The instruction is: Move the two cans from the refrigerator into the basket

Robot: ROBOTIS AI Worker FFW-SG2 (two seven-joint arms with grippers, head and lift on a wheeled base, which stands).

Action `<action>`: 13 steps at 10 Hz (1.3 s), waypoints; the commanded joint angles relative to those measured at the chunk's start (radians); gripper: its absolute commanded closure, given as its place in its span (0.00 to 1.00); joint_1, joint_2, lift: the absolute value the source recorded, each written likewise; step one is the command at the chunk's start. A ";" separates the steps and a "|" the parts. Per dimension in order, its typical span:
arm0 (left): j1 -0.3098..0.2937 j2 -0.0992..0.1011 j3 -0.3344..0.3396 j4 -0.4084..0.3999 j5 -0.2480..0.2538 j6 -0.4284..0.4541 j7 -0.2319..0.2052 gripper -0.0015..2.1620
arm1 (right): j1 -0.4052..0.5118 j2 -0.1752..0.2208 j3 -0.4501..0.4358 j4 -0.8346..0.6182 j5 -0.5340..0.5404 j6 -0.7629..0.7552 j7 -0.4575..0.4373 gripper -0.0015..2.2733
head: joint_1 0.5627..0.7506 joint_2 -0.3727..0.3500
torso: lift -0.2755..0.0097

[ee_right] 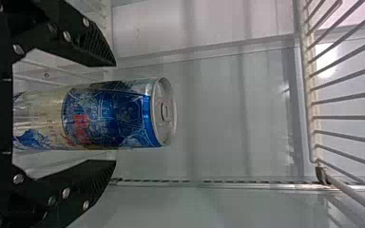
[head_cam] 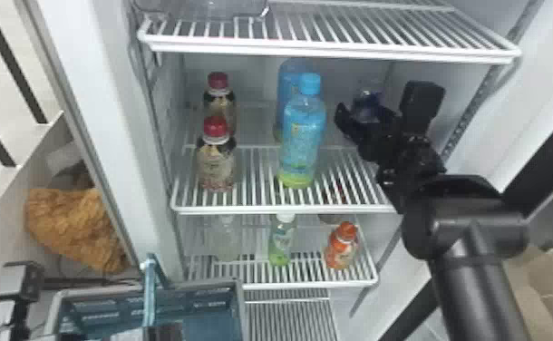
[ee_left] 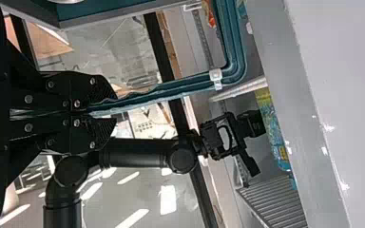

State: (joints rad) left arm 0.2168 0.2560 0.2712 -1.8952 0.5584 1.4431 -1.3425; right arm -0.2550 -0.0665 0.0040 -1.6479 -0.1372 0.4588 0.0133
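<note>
Sharing the refrigerator (head_cam: 90, 90) with bottles (head_cam: 302, 140) stands a blue can (ee_right: 116, 115).

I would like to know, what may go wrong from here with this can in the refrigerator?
The right gripper has open jaws around the blue and silver metal can; uneven closing might tip it.
Leaving, it might hit the tall blue-capped plastic bottle nearby.
The left gripper holds the teal plastic basket by its handle; it might swing when loaded.
</note>
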 commanded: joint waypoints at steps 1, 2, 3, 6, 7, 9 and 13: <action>0.002 0.000 0.000 0.002 0.002 0.000 0.000 0.55 | -0.013 -0.003 0.000 0.017 0.000 0.025 0.013 0.44 | 0.70 0.37 | 0.88; 0.002 0.000 0.000 0.002 0.002 0.000 0.000 0.56 | -0.013 -0.003 0.000 0.017 0.002 0.027 0.014 0.51 | 0.70 0.37 | 0.88; 0.002 0.000 0.000 0.002 0.002 0.000 0.000 0.55 | -0.013 -0.003 0.000 0.017 0.004 0.027 0.014 0.56 | 0.70 0.37 | 0.88; 0.002 -0.001 0.000 0.004 0.004 0.000 0.000 0.55 | 0.029 -0.003 0.000 -0.039 0.018 0.027 0.013 0.56 | 0.70 0.37 | 0.88; 0.004 0.000 0.000 0.004 0.004 0.000 0.002 0.55 | 0.051 -0.003 0.000 -0.066 0.018 0.027 0.010 0.56 | 0.70 0.37 | 0.88; 0.004 0.000 0.002 0.007 0.004 0.000 0.000 0.55 | 0.103 -0.003 0.000 -0.145 0.010 0.030 -0.001 0.56 | 0.70 0.37 | 0.88; 0.004 0.000 0.000 0.009 0.008 0.000 0.000 0.55 | 0.211 -0.001 -0.004 -0.314 -0.002 0.086 -0.007 0.56 | 0.70 0.37 | 0.88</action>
State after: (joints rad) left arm 0.2210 0.2561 0.2712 -1.8850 0.5663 1.4420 -1.3416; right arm -0.0662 -0.0674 0.0011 -1.9245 -0.1391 0.5258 0.0068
